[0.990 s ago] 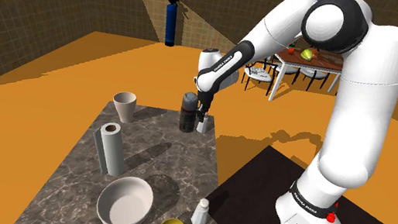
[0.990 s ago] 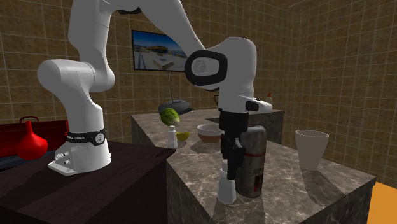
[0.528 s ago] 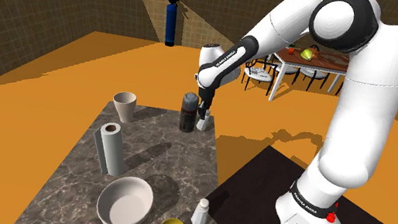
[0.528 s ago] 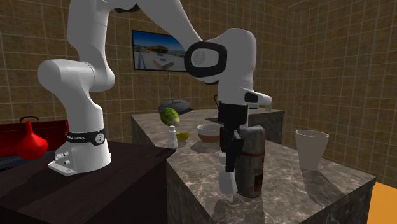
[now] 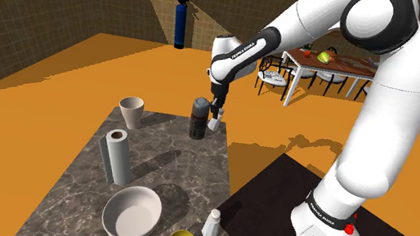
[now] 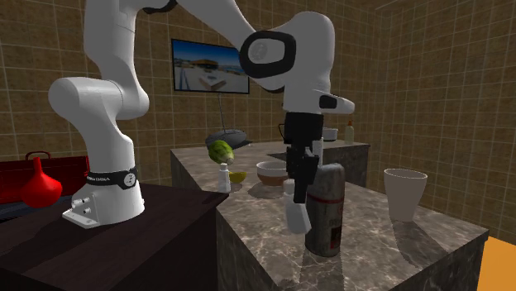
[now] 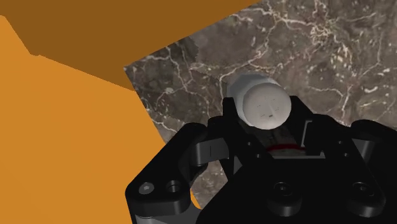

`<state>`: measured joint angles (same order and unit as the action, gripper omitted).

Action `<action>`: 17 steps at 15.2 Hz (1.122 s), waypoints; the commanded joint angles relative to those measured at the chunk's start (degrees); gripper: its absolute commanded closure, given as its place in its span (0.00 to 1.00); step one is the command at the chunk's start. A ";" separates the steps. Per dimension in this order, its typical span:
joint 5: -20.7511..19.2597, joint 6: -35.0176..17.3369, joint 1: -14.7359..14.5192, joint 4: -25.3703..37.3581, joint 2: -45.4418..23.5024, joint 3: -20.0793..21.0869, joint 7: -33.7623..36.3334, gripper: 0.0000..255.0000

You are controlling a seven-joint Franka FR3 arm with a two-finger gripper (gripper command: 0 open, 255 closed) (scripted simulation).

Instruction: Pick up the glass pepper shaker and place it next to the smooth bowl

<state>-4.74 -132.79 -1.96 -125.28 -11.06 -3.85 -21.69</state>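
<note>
In the shoulder view, the pepper shaker (image 5: 214, 126), drawn small and white, is seen clamped in the black gripper (image 5: 215, 119) at the far corner of the marble table (image 5: 63, 205), just beside a dark canister (image 5: 199, 118). The white bowl (image 5: 132, 215), taken to be the smooth one, lies well apart from the hand, toward this view's lower left and past the paper towel roll (image 5: 116, 157); a carry back toward the stand is judged to be called for.

In the second exterior view, the pepper shaker (image 6: 295, 217) is held below the gripper (image 6: 290, 197), slightly tilted, its base apparently raised off the marble, with the dark canister (image 6: 325, 208) just beside it. The white bowl (image 6: 271, 172) is seen behind the hand, nearer the arm's base.

In the wrist view, the pepper shaker (image 7: 261, 102) is clasped between the fingers of the gripper (image 7: 270, 130), its holed cap turned to the camera, so its long axis is judged to run roughly along the fingers
</note>
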 commanded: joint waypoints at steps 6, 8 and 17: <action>0.05 5.05 -0.08 1.63 3.40 0.03 -0.26 1.00; 0.07 6.49 -0.10 2.18 4.29 0.04 -0.34 1.00; 0.14 13.04 -0.18 5.27 7.77 0.09 -0.71 1.00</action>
<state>-4.62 -120.69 -2.13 -120.62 -3.61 -3.77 -22.34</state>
